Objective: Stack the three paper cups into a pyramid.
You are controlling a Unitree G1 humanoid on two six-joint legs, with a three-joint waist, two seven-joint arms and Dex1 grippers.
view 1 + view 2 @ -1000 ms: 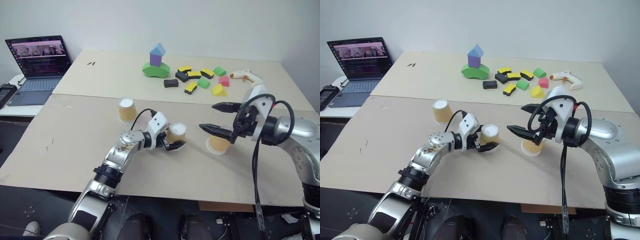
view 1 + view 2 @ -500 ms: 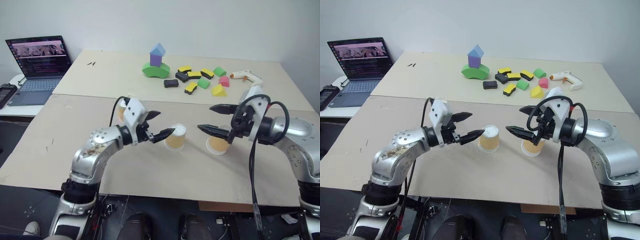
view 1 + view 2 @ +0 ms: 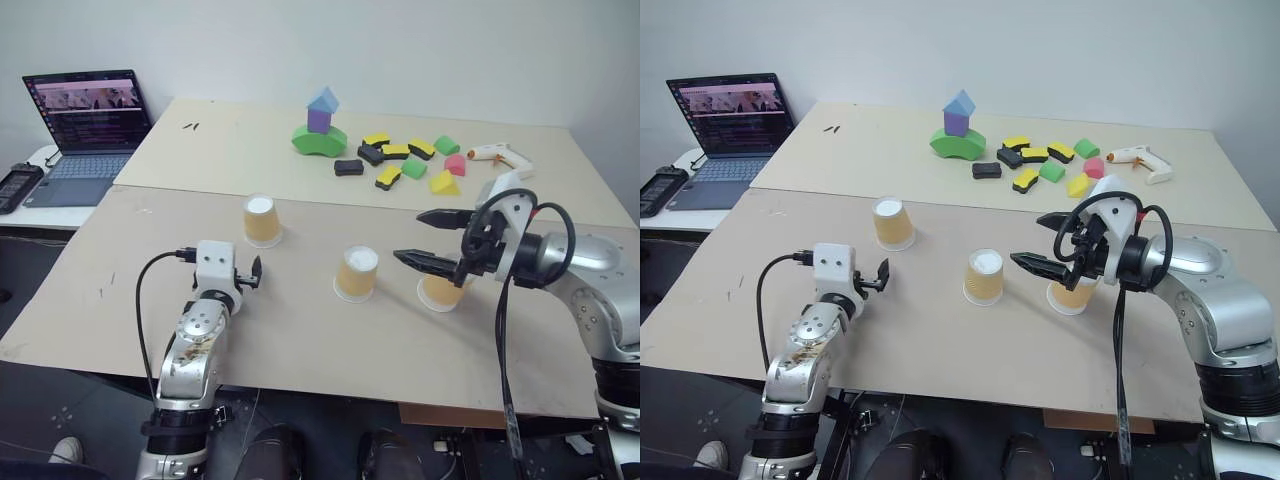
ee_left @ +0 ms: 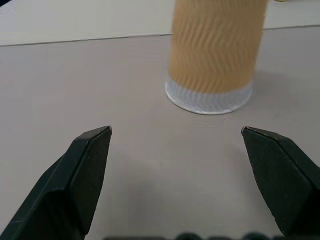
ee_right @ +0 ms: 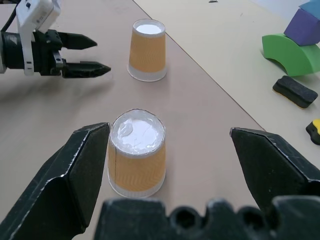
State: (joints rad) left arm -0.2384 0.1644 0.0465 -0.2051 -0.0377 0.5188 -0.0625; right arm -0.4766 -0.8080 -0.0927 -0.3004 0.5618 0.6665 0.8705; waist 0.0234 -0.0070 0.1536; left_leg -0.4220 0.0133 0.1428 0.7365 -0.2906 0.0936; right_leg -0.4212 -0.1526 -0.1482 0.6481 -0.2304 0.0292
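Three tan paper cups stand upside down in a row on the near table, white bases up. The left cup (image 3: 262,219) is apart from the others. The middle cup (image 3: 357,274) stands alone, nothing touching it. The right cup (image 3: 440,291) sits low behind my right gripper (image 3: 410,236), which hovers open above the table between the middle and right cups. My left gripper (image 3: 247,272) is open and empty near the table's front left, pointing at the left cup (image 4: 215,55). In the right wrist view the middle cup (image 5: 137,155) lies close to one of the spread fingers (image 5: 75,175).
On the far table stand a green-purple-blue block tower (image 3: 320,125), several loose foam blocks (image 3: 410,165) and a glue gun (image 3: 497,154). An open laptop (image 3: 88,120) sits at the far left. The table's front edge runs just below both arms.
My left gripper let go of the middle cup, left it standing and swung away to the left, turning towards the left cup. The right gripper has stayed in place.
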